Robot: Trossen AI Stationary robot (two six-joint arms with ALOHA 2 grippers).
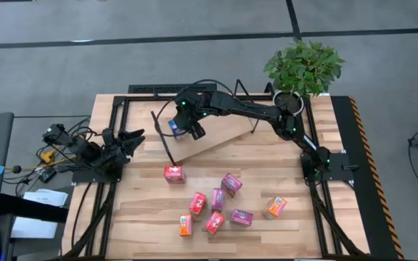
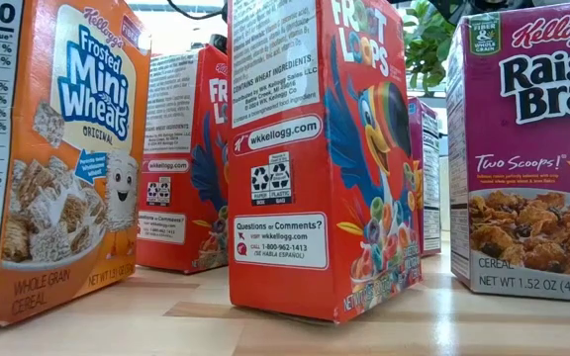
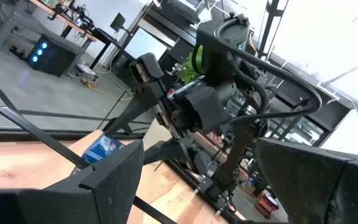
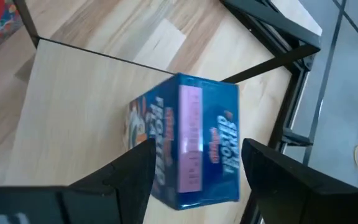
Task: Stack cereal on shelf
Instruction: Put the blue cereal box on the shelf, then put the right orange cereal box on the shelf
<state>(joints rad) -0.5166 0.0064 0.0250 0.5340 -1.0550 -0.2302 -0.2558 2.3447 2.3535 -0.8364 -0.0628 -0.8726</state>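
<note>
Cereal box [image 4: 191, 146], blue, rests on the shelf [image 4: 73, 106] between the right gripper's [image 4: 197, 180] parted fingers, apparently released. Likely light, stiff cardboard; best gripped across its narrow sides. Left gripper [image 1: 133, 141] waits wide open, empty, beside the shelf.

Blue cereal box [image 4: 194, 146], pink stripe; pale plywood shelf [image 4: 73, 99]; orange box [image 1: 274, 207]; black pincers.

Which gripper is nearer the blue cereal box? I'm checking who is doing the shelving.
Right. The right gripper is over the blue cereal box on the shelf, fingers either side of it. The left gripper waits open at the table's left edge.
</note>
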